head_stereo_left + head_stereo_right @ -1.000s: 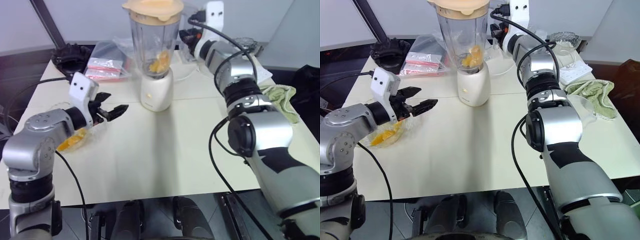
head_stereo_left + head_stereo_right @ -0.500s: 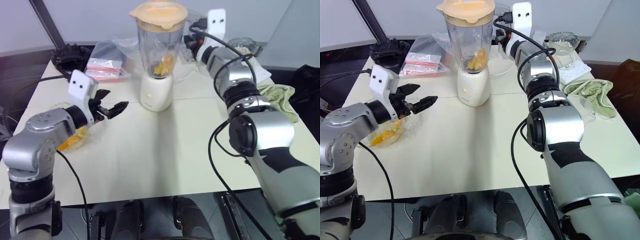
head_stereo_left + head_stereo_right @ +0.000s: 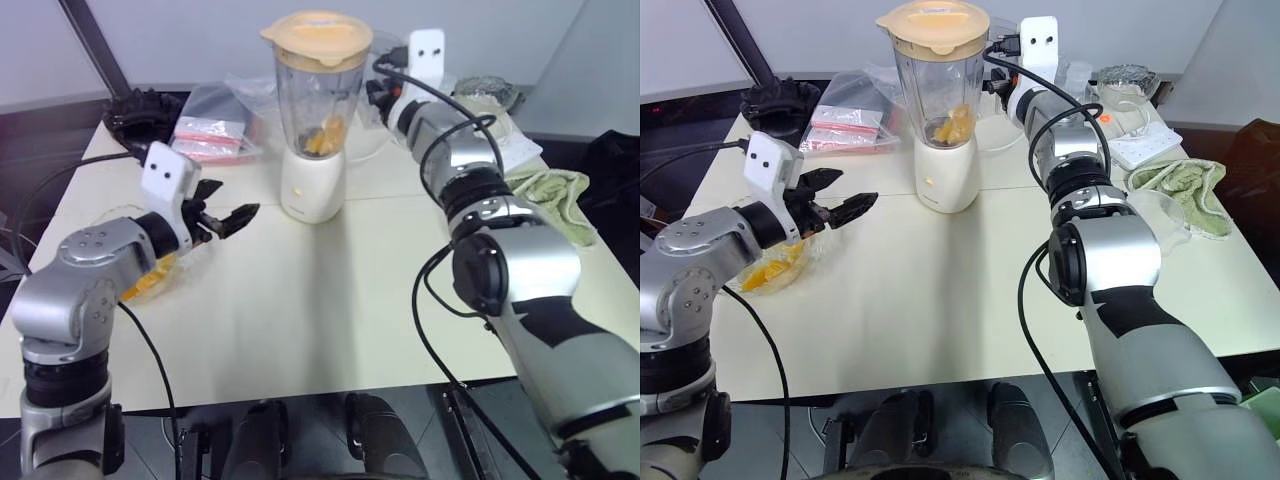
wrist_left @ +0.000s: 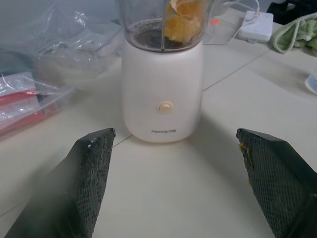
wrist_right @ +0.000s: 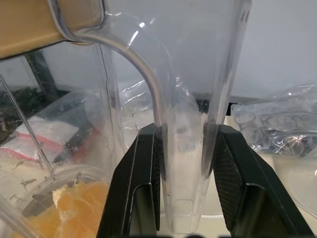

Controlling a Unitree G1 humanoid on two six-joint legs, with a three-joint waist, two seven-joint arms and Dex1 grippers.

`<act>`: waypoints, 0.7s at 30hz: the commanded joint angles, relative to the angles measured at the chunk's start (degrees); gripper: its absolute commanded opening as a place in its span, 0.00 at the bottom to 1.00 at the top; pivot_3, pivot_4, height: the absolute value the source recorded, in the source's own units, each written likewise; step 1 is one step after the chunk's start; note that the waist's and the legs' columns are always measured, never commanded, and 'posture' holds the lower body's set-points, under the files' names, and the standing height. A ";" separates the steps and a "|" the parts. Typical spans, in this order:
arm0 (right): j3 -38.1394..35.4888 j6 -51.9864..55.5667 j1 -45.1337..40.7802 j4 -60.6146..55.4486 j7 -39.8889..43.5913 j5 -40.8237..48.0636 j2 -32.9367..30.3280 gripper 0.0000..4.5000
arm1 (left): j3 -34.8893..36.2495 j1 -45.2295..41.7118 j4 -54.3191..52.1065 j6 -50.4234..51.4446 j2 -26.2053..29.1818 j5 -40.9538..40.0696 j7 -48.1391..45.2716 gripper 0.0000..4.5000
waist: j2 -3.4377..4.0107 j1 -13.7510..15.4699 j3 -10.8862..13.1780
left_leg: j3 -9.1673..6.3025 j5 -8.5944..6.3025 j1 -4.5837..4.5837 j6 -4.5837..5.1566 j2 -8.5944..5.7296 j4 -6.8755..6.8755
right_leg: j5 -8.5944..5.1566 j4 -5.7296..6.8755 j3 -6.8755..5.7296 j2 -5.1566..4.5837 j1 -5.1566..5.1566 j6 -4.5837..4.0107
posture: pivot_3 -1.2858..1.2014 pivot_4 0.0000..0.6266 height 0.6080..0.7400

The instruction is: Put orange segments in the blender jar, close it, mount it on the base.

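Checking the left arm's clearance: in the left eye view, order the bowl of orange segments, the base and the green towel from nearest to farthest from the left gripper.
From the left gripper:
1. Bowl of orange segments, just beneath and behind it, on its left.
2. The base, ahead, mid-table, under the blender jar.
3. Green towel, at the far right edge.

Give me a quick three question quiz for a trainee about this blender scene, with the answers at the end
1. True or false: the blender jar sits on the base with its lid on.
2. What is the right gripper shut on?
A. the jar's handle
B. the lid
C. a green towel
3. Fill in: the left gripper is ____ and holds nothing.

Key: 1 true. 2 A. 3 open.
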 commanded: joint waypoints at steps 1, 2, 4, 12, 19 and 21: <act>-0.52 0.39 0.71 -1.71 -0.84 0.13 0.03 0.20 | 0.29 -0.03 -0.21 -1.55 0.22 -0.48 0.32 0.91 | 0.00 -0.01 0.00 | 0.00 0.00 0.03 0.00 0.00 0.00 | 0.00 0.00 0.00 0.00 0.04 0.00 | 0.52 0.24 1.00; -0.45 0.40 0.94 -1.88 -0.95 0.01 0.05 0.20 | 0.22 -0.02 -0.15 -1.70 0.19 -0.49 0.32 0.91 | 0.00 -0.01 0.00 | 0.00 0.00 0.07 0.00 0.00 0.01 | 0.00 0.00 0.00 0.00 0.08 0.00 | 0.52 0.24 1.00; -0.34 0.58 1.23 -2.17 -1.48 -0.21 -0.06 0.43 | 0.07 -0.08 0.07 -2.27 -0.04 -0.41 0.41 0.91 | -0.01 -0.01 -0.01 | 0.00 0.00 0.18 0.00 -0.01 0.01 | 0.00 0.00 0.00 0.00 0.18 0.00 | 0.52 0.24 1.00; 2.55 -0.06 4.84 -7.55 -2.26 -3.07 -1.51 0.95 | 0.23 -0.53 1.48 -3.80 -1.17 -1.91 0.09 0.91 | -0.02 -0.15 -0.01 | 0.01 0.02 0.23 -0.02 -0.04 0.01 | 0.04 0.00 0.00 0.07 0.19 -0.05 | 0.52 0.24 1.00; 6.23 13.36 27.97 -47.45 2.94 -1.33 -2.82 0.95 | -0.26 2.27 0.48 -3.82 -0.81 -3.86 -0.64 0.91 | -0.05 0.34 -0.06 | -0.17 0.02 0.20 -0.02 0.06 0.02 | 0.04 -0.01 -0.04 0.05 0.22 -0.04 | 0.52 0.24 1.00; 5.80 20.70 39.90 -65.67 4.86 1.28 -4.52 0.95 | -1.51 5.46 -0.93 -3.05 -0.08 -4.44 -1.54 0.91 | -0.02 0.57 -0.07 | -0.23 0.01 0.19 -0.01 0.07 0.00 | 0.04 -0.02 -0.03 0.03 0.21 -0.03 | 0.52 0.24 1.00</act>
